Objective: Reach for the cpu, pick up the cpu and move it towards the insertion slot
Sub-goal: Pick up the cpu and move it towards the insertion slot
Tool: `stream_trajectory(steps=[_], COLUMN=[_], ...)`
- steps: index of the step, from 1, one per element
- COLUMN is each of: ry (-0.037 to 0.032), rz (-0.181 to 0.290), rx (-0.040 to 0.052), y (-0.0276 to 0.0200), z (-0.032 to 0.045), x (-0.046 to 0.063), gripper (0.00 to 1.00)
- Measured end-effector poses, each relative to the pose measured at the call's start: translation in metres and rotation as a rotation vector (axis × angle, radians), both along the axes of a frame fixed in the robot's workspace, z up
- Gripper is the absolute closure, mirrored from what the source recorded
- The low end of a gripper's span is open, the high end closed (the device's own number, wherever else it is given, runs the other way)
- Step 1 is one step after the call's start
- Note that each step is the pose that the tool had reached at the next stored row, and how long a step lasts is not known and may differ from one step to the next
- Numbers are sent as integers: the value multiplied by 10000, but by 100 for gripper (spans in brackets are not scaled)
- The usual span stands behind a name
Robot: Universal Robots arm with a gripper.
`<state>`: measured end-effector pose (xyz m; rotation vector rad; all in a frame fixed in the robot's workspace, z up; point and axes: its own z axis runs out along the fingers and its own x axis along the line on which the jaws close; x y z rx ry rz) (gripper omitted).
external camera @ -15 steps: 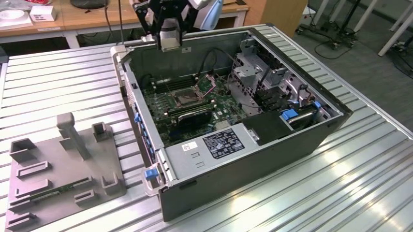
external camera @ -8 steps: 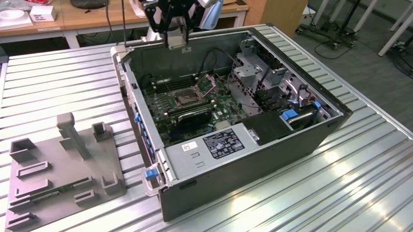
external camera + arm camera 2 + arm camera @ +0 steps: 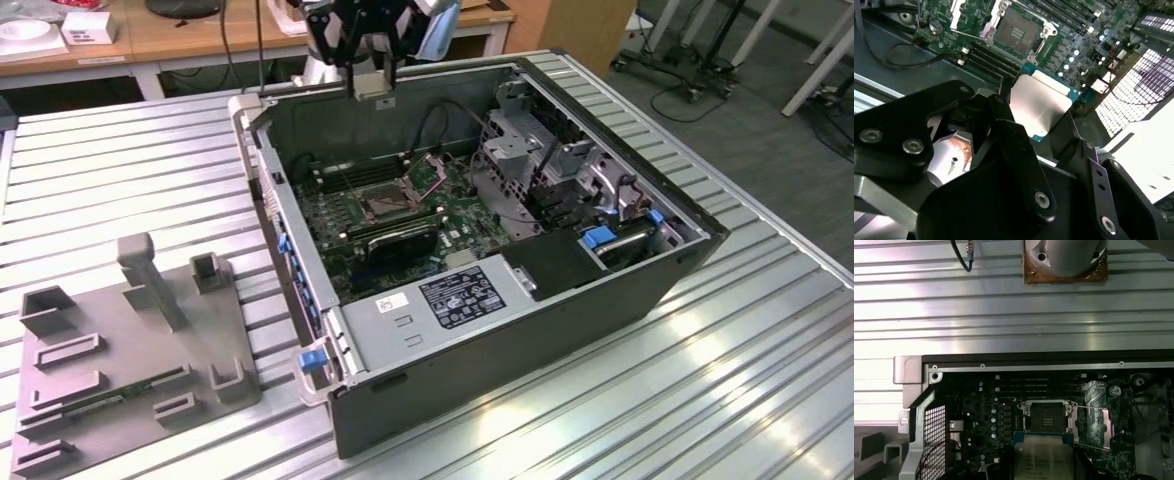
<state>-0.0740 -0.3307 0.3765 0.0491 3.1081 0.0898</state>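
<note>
Claw pinching the cpu hangs above the open case holding the insertion slot.

matt silver cpu, seemingly metal, shiny-framed insertion slot

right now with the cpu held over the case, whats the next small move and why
Probably ease the cpu down and across toward the insertion slot. The tool holds it above the open case, and the slot sits open, still apart from the chip.

Bright overhead glare on ribbed table; case interior dim.
</note>
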Motion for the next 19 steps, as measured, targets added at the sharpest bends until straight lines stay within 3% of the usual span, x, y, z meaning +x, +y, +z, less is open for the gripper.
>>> stream_trajectory(steps=[6, 10, 19], ry=[-1, -9, -21], rz=[2, 5, -31], rx=[1, 1, -14], y=[128, 158, 178], z=[-13, -22, -31], x=[72, 150, 159], gripper=[45, 45, 45])
